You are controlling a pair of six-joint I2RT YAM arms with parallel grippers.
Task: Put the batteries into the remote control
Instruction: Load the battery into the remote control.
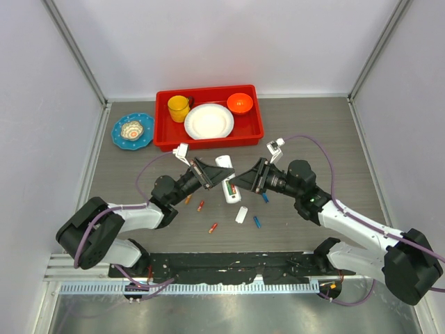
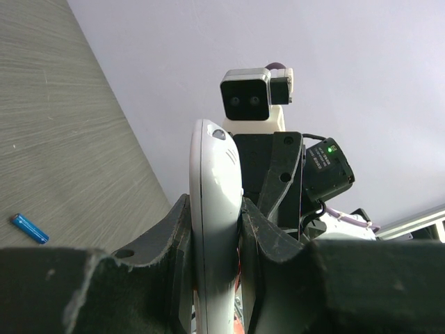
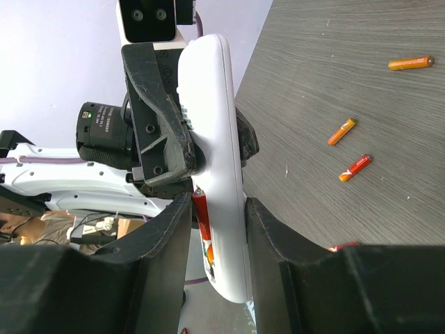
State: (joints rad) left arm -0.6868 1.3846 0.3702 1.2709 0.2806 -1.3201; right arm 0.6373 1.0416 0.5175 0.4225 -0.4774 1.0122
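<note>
Remote (image 1: 225, 177) at centre frame, off the table (image 1: 320, 139), clamped by both left gripper (image 2: 214, 205) and right gripper (image 3: 217, 202). One battery (image 3: 201, 216) looks seated in the recess. Other batteries (image 1: 201, 206) lie loose below, cover (image 1: 241, 214) off. Judged: loading partly done.

"Where is the remote control (image 1: 226, 174)?"

"Between the left claw (image 1: 213, 174) and the right claw (image 1: 245, 182). Both squeeze it."

"And the batteries (image 1: 201, 206)?"

"On the table (image 1: 313, 125), nearer us than the claws. Three are by the left claw and two by the right, with the cover (image 1: 241, 214) between them."

"And behind the claws?"

"The tray (image 1: 208, 145)."
</note>
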